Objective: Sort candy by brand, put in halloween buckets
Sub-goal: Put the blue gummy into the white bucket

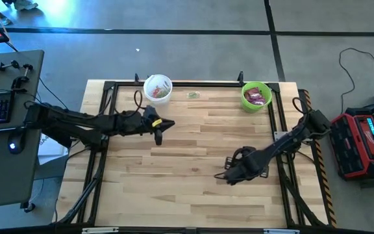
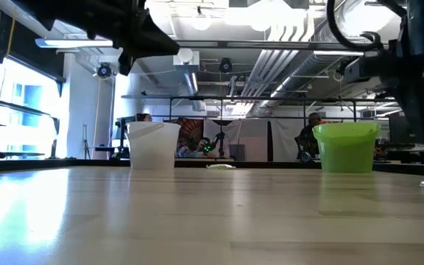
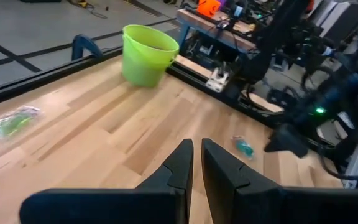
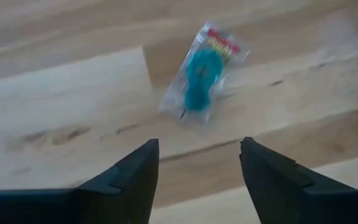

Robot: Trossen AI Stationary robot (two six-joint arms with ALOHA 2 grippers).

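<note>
Two loose sweets are remaining. High view: you are lowering the right gripper (image 1: 228, 177) mid-table. Right wrist view: its fingers are standing wide, empty, before the clear-wrapped bluish candy (image 4: 202, 73); next, straddle and close.

Left wrist view: the left gripper (image 3: 194, 163) is nearly closed, empty, facing the lime-green plastic bucket (image 3: 146, 55).

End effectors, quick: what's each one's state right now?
Left end effector: closed, holding nothing.
Right end effector: open, empty, above the blue clear-wrapped candy.

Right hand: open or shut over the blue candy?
Open. The right hand shows a wide gap between its fingers, with the blue candy lying on the table ahead, untouched.
</note>
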